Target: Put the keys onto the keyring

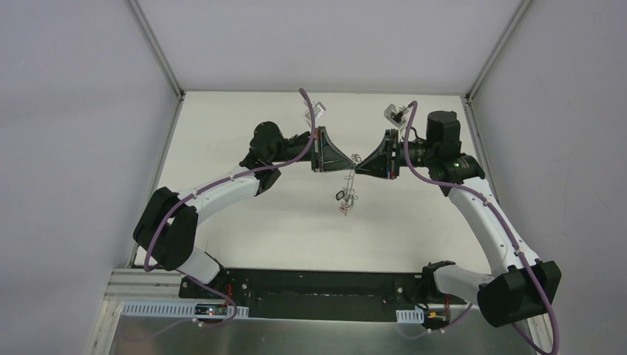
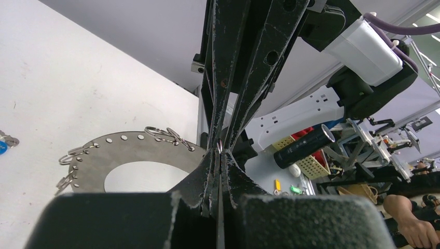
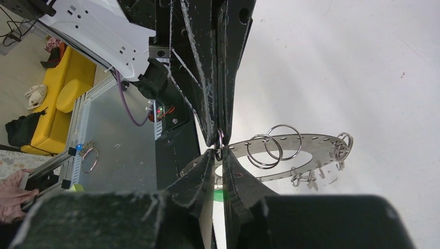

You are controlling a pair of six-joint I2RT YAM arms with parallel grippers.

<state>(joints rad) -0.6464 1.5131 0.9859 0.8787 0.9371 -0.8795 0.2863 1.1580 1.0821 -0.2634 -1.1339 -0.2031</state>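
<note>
The keyring [image 2: 91, 162] hangs above the worktop [image 1: 244, 222], one small rim loop pinched by the left claw [image 2: 218, 149] and right claw [image 3: 217, 154], both pressed shut on it. Some keys [image 1: 344, 201] seem to dangle beneath the keyring; several loops look empty, so threading is likely unfinished

— Worktop [image 1: 244, 222]?
— White, matte, plain. Closed in by pale walls [image 1: 74, 148] at the back and both sides, with a metal rail [image 1: 171, 133] along each side edge.
— Lying on it?
— At the far left of the left wrist view, a silver key [image 2: 5, 141] with a blue tag, flat on the white. Near it, the grey keyring [image 2: 135, 150]; not resting there but lifted clear.
— Marks?
— One tiny red speck [image 3: 402, 75]. Along the near edge, a black plate [image 1: 318, 285] under the arm bases.
</note>
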